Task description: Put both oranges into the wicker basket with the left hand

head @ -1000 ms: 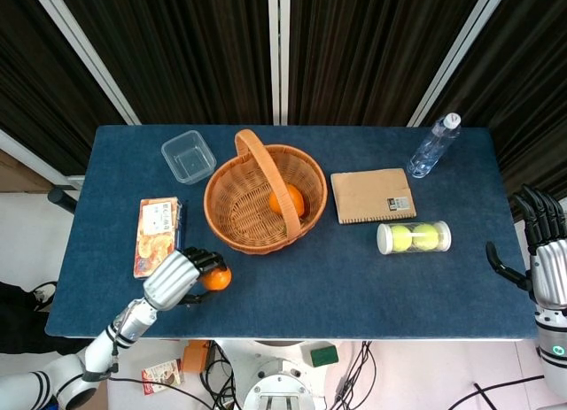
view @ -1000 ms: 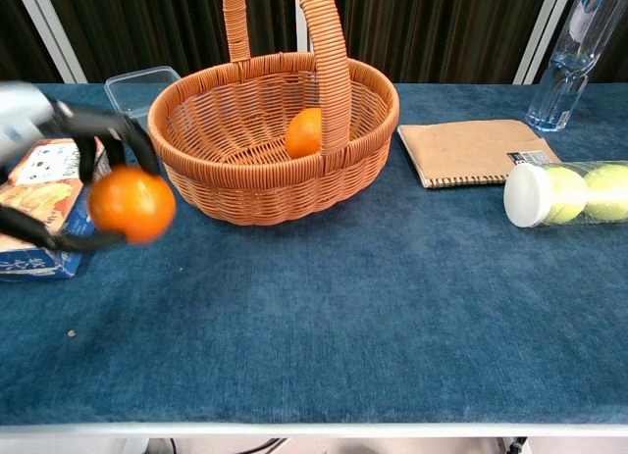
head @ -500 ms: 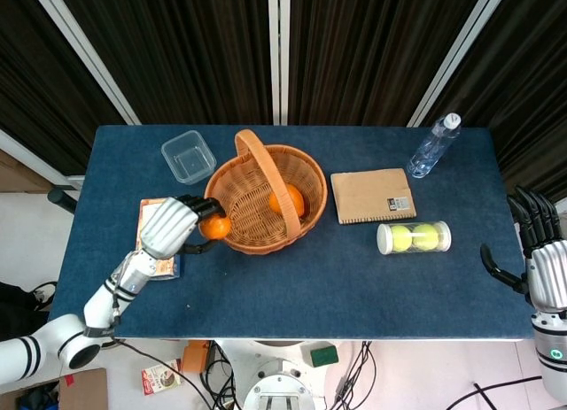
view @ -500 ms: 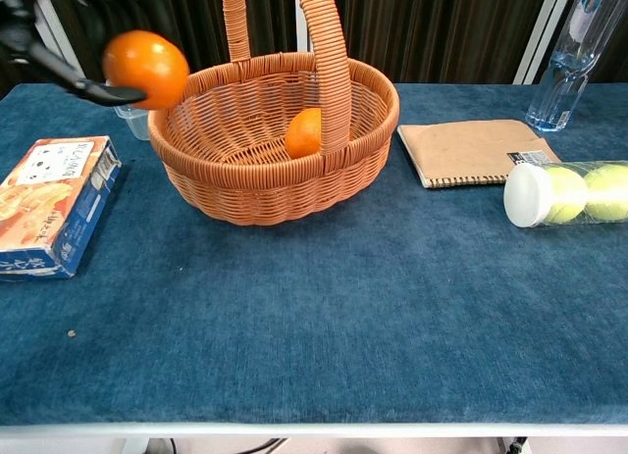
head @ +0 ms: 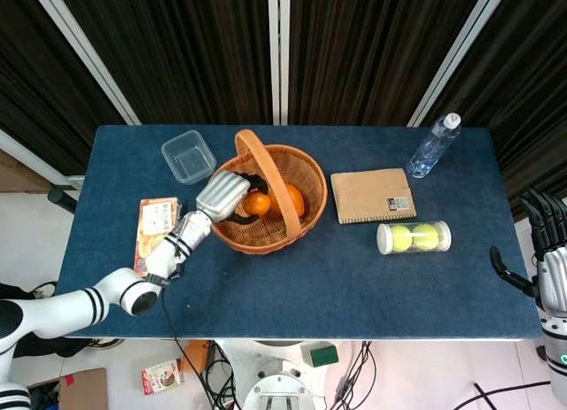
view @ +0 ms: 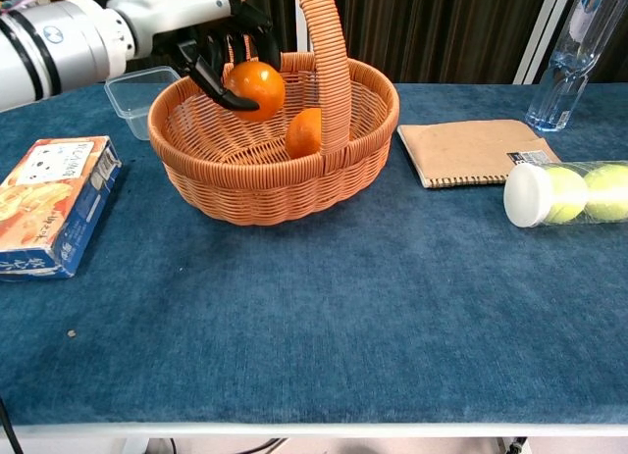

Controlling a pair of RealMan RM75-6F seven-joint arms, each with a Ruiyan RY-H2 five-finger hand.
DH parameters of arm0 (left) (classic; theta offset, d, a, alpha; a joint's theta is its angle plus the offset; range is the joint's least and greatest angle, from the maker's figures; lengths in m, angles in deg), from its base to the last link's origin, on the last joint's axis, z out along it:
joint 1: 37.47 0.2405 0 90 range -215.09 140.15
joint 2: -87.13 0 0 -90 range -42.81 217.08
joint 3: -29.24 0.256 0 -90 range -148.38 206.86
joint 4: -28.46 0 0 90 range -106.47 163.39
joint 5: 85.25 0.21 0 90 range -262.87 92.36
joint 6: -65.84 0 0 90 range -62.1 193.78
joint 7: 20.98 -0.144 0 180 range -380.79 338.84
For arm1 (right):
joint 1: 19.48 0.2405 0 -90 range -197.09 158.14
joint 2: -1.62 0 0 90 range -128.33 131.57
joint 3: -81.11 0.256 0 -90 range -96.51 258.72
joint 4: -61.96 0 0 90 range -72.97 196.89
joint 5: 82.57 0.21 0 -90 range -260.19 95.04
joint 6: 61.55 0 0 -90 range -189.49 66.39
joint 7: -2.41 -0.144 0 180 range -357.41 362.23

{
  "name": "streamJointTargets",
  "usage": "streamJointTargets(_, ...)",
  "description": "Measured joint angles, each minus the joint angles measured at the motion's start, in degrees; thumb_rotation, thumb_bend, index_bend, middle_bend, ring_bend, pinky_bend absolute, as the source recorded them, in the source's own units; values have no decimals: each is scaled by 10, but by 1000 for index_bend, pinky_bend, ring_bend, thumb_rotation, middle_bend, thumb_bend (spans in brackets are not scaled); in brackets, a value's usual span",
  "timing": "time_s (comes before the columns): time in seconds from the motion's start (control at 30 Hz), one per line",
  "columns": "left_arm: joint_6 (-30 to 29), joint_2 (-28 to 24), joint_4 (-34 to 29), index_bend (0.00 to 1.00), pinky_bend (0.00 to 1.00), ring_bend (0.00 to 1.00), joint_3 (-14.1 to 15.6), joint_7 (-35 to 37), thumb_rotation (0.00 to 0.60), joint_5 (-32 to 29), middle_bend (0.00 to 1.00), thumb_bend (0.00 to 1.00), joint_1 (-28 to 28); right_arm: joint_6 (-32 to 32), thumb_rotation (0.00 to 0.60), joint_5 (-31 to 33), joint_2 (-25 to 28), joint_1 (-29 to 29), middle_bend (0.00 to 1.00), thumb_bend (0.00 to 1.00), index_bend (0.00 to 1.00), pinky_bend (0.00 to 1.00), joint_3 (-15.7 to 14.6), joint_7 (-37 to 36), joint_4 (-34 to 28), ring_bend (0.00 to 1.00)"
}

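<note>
My left hand (head: 224,196) (view: 218,54) grips an orange (head: 257,203) (view: 255,88) and holds it above the inside of the wicker basket (head: 232,229) (view: 245,194), just left of the handle. A second orange (head: 291,200) (view: 305,133) lies on the basket floor, partly hidden behind the handle in the chest view. My right hand (head: 543,251) hangs off the table's right edge, fingers spread, holding nothing.
A clear plastic box (head: 188,156) sits behind the basket on the left. A snack box (head: 156,235) (view: 49,205) lies at the left front. A notebook (head: 373,195), a tube of tennis balls (head: 413,237) and a water bottle (head: 433,146) are on the right.
My left hand has carried the orange up from the table's left front, over the basket rim, to a spot above the basket's inside. The right hand has drifted slightly.
</note>
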State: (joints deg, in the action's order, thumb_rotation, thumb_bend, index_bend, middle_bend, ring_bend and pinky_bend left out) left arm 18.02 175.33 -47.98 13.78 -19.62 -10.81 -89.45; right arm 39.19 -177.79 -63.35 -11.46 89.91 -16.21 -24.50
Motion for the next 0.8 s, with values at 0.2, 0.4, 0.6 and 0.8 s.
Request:
streamJointTargets(0.2, 25, 4, 10, 43, 237, 30, 3, -15, 600, -31, 18, 189, -11, -1, 600, 2, 0, 0, 0, 376, 0, 0, 2, 1, 1, 0)
streamJointTargets(0.4, 9, -16, -10, 43, 232, 30, 14, -12, 600, -22, 17, 179, -1, -5, 600, 0, -5, 3, 0, 376, 0, 0, 1, 3, 3, 0)
streamJointTargets(0.6, -42, -59, -63, 54, 232, 30, 30, -23, 600, -3, 36, 179, 32, 0, 600, 0, -7, 0, 0, 376, 0, 0, 1, 2, 8, 0)
streamJointTargets(0.8, -137, -144, -150, 99, 232, 31, 67, -52, 600, 18, 49, 179, 114, 2, 600, 8, -13, -9, 0, 376, 0, 0, -5, -6, 35, 0)
